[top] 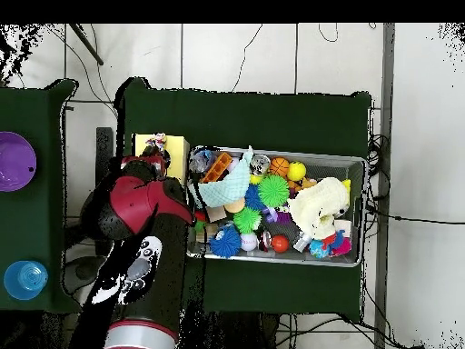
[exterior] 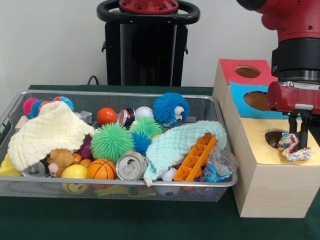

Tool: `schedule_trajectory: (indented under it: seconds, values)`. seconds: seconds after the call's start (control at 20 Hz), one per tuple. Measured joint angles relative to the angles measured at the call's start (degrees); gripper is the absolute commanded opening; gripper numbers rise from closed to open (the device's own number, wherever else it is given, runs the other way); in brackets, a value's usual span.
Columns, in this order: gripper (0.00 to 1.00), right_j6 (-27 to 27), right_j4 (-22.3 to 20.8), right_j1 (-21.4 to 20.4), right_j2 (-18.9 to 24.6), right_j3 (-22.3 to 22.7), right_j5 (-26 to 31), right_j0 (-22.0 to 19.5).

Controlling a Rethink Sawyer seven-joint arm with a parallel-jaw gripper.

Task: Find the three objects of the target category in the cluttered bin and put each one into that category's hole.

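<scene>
My gripper [exterior: 298, 145] hangs over the yellow-topped box [exterior: 257, 152] at the right, its two fingers [exterior: 303, 131] close together on a crumpled colourful wrapper [exterior: 296, 150]. The wrapper touches the yellow top just right of that box's hole [exterior: 273, 137]. In the overhead view the wrapper [top: 160, 142] shows on the yellow top [top: 176, 152], and the red arm [top: 136, 204] hides the gripper. The wire bin [exterior: 115, 93] holds other trash-like items: a silver can [exterior: 130, 167], a second can [exterior: 126, 117] and a clear plastic wrapper [exterior: 218, 164].
Behind the yellow box stand a blue-topped box [exterior: 241, 95] and a red-topped one [exterior: 231, 67], each with a hole. The bin is crowded with spiky balls, a basketball [exterior: 101, 169], an orange block [exterior: 196, 159] and two cloths [exterior: 47, 130]. A purple bowl [top: 14, 161] and blue cup [top: 24, 278] sit apart.
</scene>
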Motion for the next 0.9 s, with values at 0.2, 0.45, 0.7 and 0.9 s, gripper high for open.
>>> schedule_trajectory:
  seconds: [0.2, 0.45, 0.7, 0.9]
  values:
    - [0.0, 0.0, 1.0, 0.5, -1.0, -0.4, 0.0, 0.7]
    - [0.0, 0.0, 1.7, 0.7, -0.9, -0.5, 0.0, 0.4]
    - [0.0, 0.0, 2.2, 0.5, -0.2, -0.7, 1.3, -0.2]
    - [0.0, 0.0, 3.8, 0.5, -0.2, -1.6, 4.3, -0.1]
